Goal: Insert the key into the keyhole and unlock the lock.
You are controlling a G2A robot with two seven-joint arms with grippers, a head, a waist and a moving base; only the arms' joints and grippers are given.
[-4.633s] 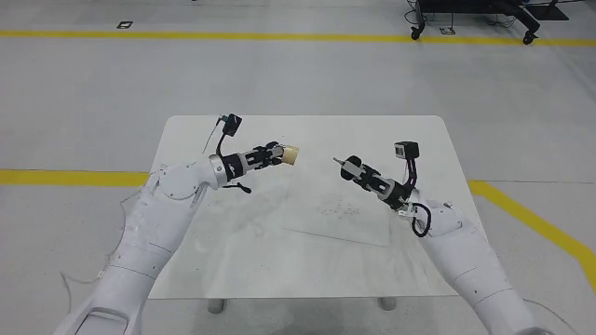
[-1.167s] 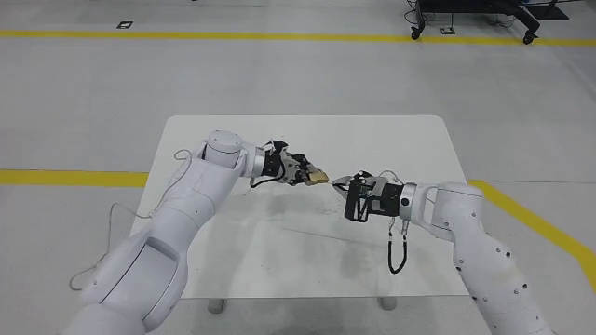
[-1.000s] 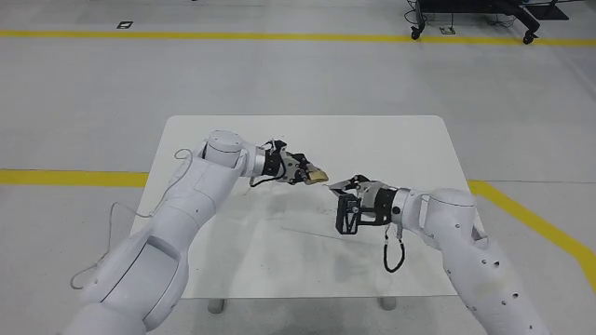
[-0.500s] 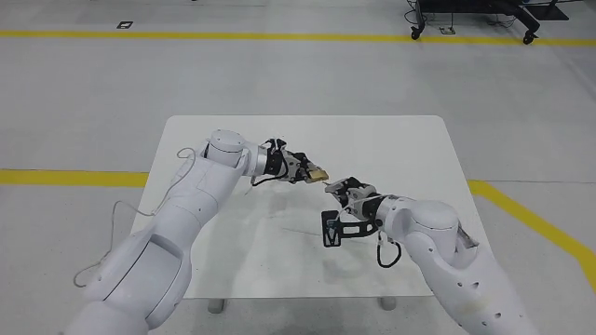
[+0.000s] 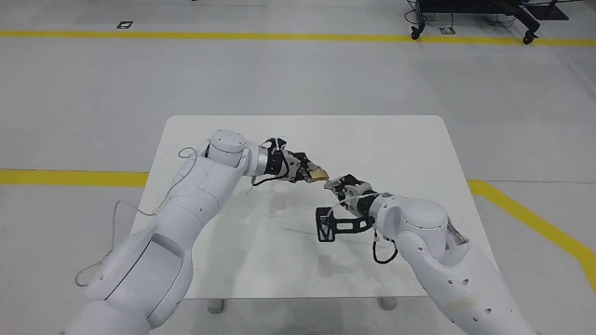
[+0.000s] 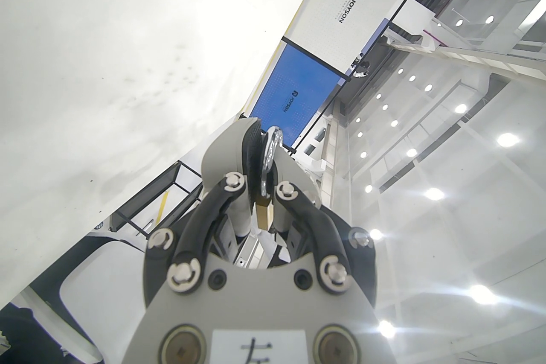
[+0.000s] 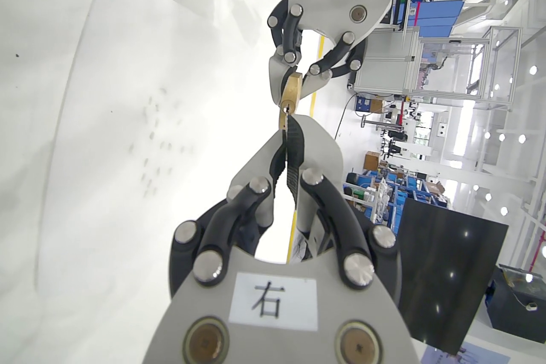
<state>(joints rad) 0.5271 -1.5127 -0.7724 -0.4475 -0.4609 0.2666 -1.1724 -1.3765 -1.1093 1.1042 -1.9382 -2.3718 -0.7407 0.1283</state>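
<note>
Above the middle of the white table, my left gripper (image 5: 310, 171) is shut on a small brass padlock (image 5: 318, 175). In the left wrist view the lock's brass body (image 6: 264, 214) and silver shackle (image 6: 269, 156) sit between the fingers of the left gripper (image 6: 265, 152). My right gripper (image 5: 337, 184) is shut on the key, right beside the lock. In the right wrist view the right gripper (image 7: 288, 133) pinches the key (image 7: 283, 121), whose tip meets the keyhole end of the padlock (image 7: 291, 91) in the left gripper (image 7: 294, 77). How deep the key sits is hidden.
The table (image 5: 400, 140) bears only faint marks under the arms. Both grippers hang above its surface, well inside its edges. Grey floor with yellow lines (image 5: 279, 34) surrounds the table.
My right arm has swung in from the right and turned its wrist, bringing the key up to the lock. The left arm with the padlock has moved inward and down earlier and now holds still.
</note>
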